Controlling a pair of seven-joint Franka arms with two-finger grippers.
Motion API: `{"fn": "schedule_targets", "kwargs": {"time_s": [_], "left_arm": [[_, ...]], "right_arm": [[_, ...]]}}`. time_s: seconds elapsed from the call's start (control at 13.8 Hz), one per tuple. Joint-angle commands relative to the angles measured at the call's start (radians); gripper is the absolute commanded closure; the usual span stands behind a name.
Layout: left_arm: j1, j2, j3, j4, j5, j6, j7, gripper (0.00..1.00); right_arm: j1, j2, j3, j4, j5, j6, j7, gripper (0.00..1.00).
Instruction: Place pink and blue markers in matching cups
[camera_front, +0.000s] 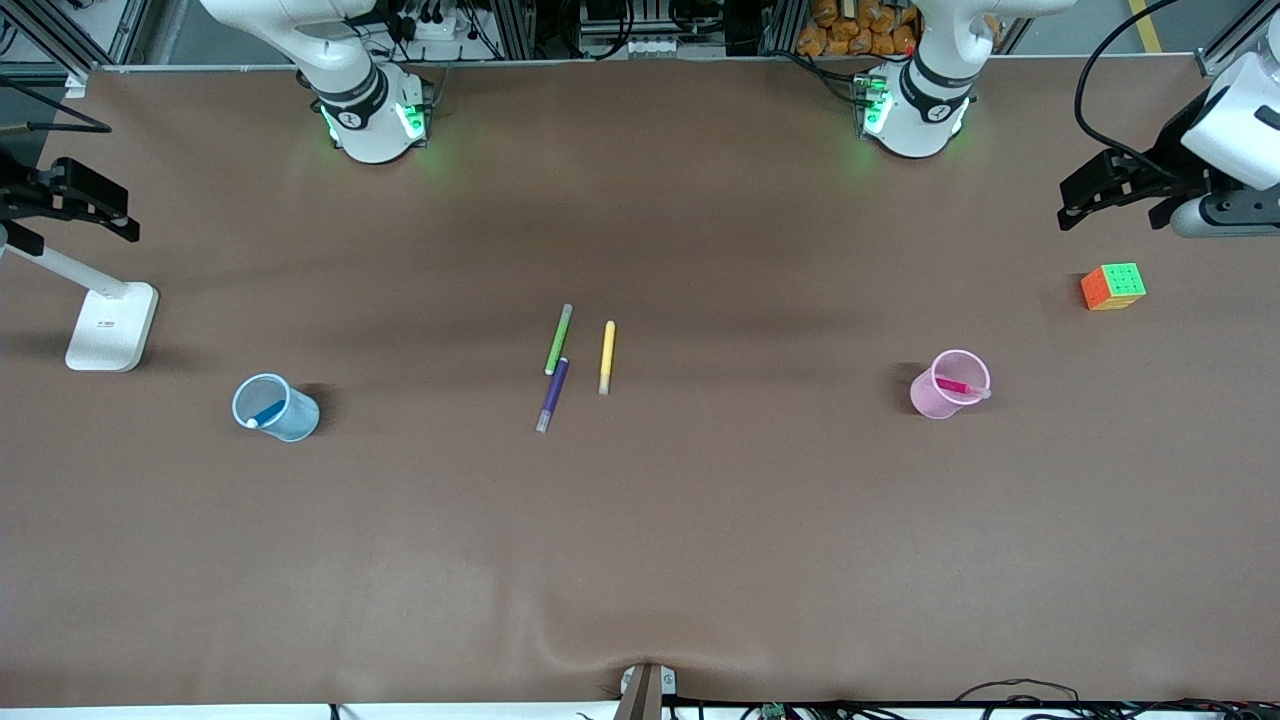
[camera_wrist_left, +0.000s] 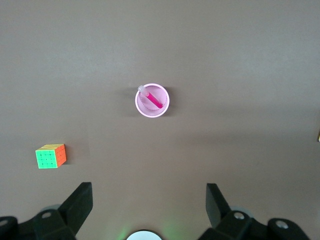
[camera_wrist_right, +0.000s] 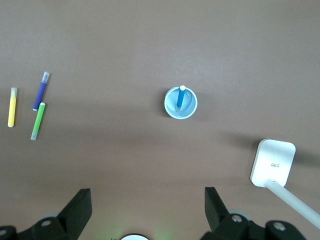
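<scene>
The pink marker (camera_front: 958, 385) stands slanted inside the pink cup (camera_front: 935, 402) toward the left arm's end of the table. In the left wrist view the marker (camera_wrist_left: 154, 99) leans on the cup's rim (camera_wrist_left: 168, 102). The blue marker (camera_front: 265, 412) stands slanted inside the blue cup (camera_front: 297, 420) toward the right arm's end; the right wrist view shows this marker (camera_wrist_right: 180, 100) and cup (camera_wrist_right: 195, 106). My left gripper (camera_wrist_left: 148, 186) is open and empty, high above the table near its base. My right gripper (camera_wrist_right: 147, 190) is open and empty, likewise high near its base.
Green (camera_front: 558, 340), purple (camera_front: 552, 395) and yellow (camera_front: 606, 357) markers lie at the table's middle. A colour cube (camera_front: 1113, 287) sits near the pink cup, closer to the bases. A white lamp base (camera_front: 110, 325) stands near the blue cup. My black grippers overhang both table ends.
</scene>
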Motion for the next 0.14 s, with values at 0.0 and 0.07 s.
{"fn": "schedule_targets", "kwargs": {"time_s": [0.0,0.07], "left_arm": [[0.000,0.000,-0.001,0.009,-0.011,-0.013,-0.005,0.00],[0.000,0.002,-0.001,0.009,-0.011,-0.013,-0.005,0.00]], "right_arm": [[-0.013,-0.025,0.007,-0.026,-0.008,0.011,-0.012,0.00],[-0.013,-0.025,0.007,-0.026,-0.008,0.009,-0.012,0.00]]}}
